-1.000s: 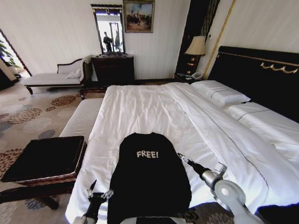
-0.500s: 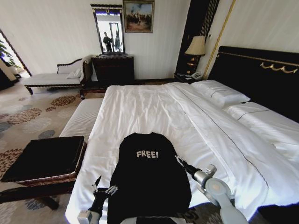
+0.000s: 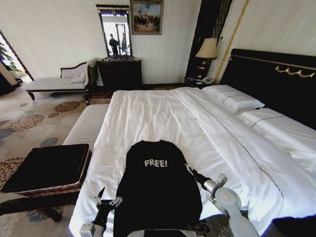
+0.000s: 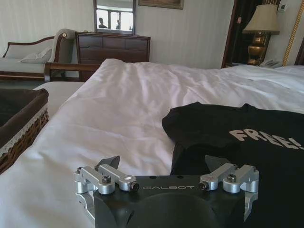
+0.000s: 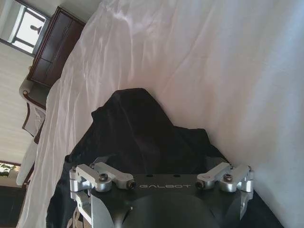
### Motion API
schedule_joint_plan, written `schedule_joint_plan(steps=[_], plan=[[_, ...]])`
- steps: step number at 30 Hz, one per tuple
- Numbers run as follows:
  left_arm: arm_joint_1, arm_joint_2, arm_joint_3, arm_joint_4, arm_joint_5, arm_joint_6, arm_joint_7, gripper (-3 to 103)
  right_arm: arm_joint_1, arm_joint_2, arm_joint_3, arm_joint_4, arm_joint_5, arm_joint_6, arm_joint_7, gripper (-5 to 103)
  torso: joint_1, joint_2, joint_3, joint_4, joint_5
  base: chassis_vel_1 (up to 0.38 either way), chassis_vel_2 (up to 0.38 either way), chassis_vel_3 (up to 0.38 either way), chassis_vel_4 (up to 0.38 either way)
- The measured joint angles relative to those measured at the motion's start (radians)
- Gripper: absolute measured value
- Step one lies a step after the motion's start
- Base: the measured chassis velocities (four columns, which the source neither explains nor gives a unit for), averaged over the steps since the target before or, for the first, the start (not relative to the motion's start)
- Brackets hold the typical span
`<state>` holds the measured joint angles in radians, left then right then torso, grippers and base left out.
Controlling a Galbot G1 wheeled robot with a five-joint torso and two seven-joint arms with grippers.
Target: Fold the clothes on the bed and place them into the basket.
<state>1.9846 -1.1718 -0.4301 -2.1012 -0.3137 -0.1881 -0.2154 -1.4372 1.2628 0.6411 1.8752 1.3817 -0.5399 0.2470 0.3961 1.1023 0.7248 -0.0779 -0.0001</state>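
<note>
The clothes, a black T-shirt (image 3: 158, 190) with white "FREE!" lettering, lie flat at the near end of the bed (image 3: 163, 118). My left gripper (image 3: 106, 198) hovers open just off the shirt's left edge, over the white duvet. In the left wrist view the left gripper (image 4: 164, 164) has its jaws spread, with the shirt (image 4: 237, 137) close ahead. My right gripper (image 3: 190, 171) is at the shirt's right edge. In the right wrist view the right gripper (image 5: 161, 159) sits open right over the dark fabric (image 5: 137, 128). The basket (image 3: 47, 168) stands left of the bed.
A striped white bench (image 3: 89, 123) runs along the bed's left side beyond the basket. Pillows (image 3: 232, 98) and the black headboard (image 3: 276, 79) are at the far right. A dark dresser (image 3: 120, 73) and a chaise longue (image 3: 57, 81) stand against the back wall.
The right arm has drawn in a little toward the shirt's right edge. The left gripper has risen slightly beside the left edge. The shirt has not moved.
</note>
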Motion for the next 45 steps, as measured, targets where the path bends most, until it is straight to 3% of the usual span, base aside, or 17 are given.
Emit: schedule_joint_plan(steps=[1, 4, 6, 12, 14, 16, 18, 22, 24, 27, 30, 39, 43, 45], plan=[[0.000, 0.000, 0.000, 0.000, 0.000, 0.000, 0.000, 100, 0.000, 0.000, 0.000, 0.000, 0.000, 0.000, 0.000, 101, 0.000, 0.000, 0.000, 0.0000, 0.0000, 0.000, 0.000, 0.000, 0.000], [0.001, 0.000, -0.003, -0.003, 0.000, 0.001, -0.002, 100, 0.000, 0.012, -0.001, -0.001, 0.001, -0.002, 0.000, 87, 0.000, 0.000, 0.000, 0.0000, 0.0001, 0.000, 0.000, 0.000, 0.000], [0.002, -0.001, -0.003, -0.004, 0.000, 0.002, -0.002, 100, 0.001, 0.013, -0.001, -0.001, 0.002, -0.002, 0.000, 87, 0.000, 0.000, 0.000, 0.0000, 0.0001, 0.000, 0.000, 0.000, 0.000], [0.006, -0.008, -0.005, -0.015, 0.000, 0.004, -0.004, 100, 0.009, 0.011, -0.002, -0.004, 0.004, -0.004, -0.001, 60, 0.000, 0.000, 0.000, 0.0000, 0.0001, 0.000, 0.000, 0.000, 0.000], [0.007, -0.009, -0.005, -0.015, 0.000, 0.004, -0.004, 100, 0.009, 0.010, -0.002, -0.004, 0.004, -0.004, -0.001, 60, 0.000, 0.000, 0.000, 0.0000, 0.0001, 0.000, 0.000, 0.000, 0.000], [0.008, -0.012, -0.006, -0.017, -0.001, 0.004, -0.004, 100, 0.007, 0.006, -0.001, -0.004, 0.004, -0.004, -0.001, 44, 0.000, 0.000, 0.000, 0.0000, 0.0001, 0.000, 0.000, 0.000, 0.000], [0.008, -0.013, -0.006, -0.018, -0.002, 0.004, -0.004, 100, 0.006, 0.005, 0.000, -0.004, 0.004, -0.004, -0.001, 44, 0.000, 0.000, 0.000, 0.0000, 0.0001, 0.000, 0.000, 0.000, 0.000], [0.008, -0.015, -0.006, -0.019, -0.003, 0.004, -0.004, 100, 0.006, 0.005, 0.002, -0.006, 0.004, -0.004, -0.001, 22, 0.000, 0.000, 0.000, 0.0000, 0.0001, 0.000, 0.000, 0.000, 0.000], [0.008, -0.018, -0.006, -0.019, -0.003, 0.004, -0.004, 100, 0.005, 0.005, 0.002, -0.006, 0.004, -0.004, -0.001, 22, 0.000, 0.000, 0.000, 0.0000, 0.0001, 0.000, 0.000, 0.000, 0.000], [0.010, -0.024, -0.005, -0.019, -0.002, 0.004, -0.004, 100, 0.003, 0.005, 0.003, -0.006, 0.003, -0.004, 0.000, 6, 0.000, 0.000, 0.000, 0.0000, 0.0000, 0.000, 0.000, 0.000, 0.000], [0.013, -0.027, -0.004, -0.022, 0.000, 0.003, -0.004, 100, 0.004, 0.004, 0.004, -0.006, 0.003, -0.004, 0.000, 1, 0.000, 0.000, 0.000, 0.0000, 0.0001, 0.000, 0.000, 0.000, 0.000], [0.022, -0.033, -0.010, -0.023, 0.000, -0.005, -0.003, 100, 0.009, -0.003, 0.010, -0.004, -0.015, -0.004, -0.001, 0, 0.000, 0.000, 0.000, 0.0000, 0.0002, 0.000, 0.000, 0.000, 0.000], [0.024, -0.038, -0.014, -0.031, 0.000, -0.006, -0.003, 100, 0.033, -0.040, 0.007, -0.002, -0.141, 0.018, -0.020, 0, 0.000, 0.000, 0.000, 0.0000, 0.0001, 0.000, 0.000, 0.000, 0.000], [0.024, -0.039, -0.014, -0.032, 0.000, -0.006, -0.003, 100, 0.040, -0.048, 0.007, -0.003, -0.161, 0.024, -0.020, 0, 0.000, 0.000, 0.000, 0.0000, 0.0001, 0.000, 0.000, 0.000, 0.000]])
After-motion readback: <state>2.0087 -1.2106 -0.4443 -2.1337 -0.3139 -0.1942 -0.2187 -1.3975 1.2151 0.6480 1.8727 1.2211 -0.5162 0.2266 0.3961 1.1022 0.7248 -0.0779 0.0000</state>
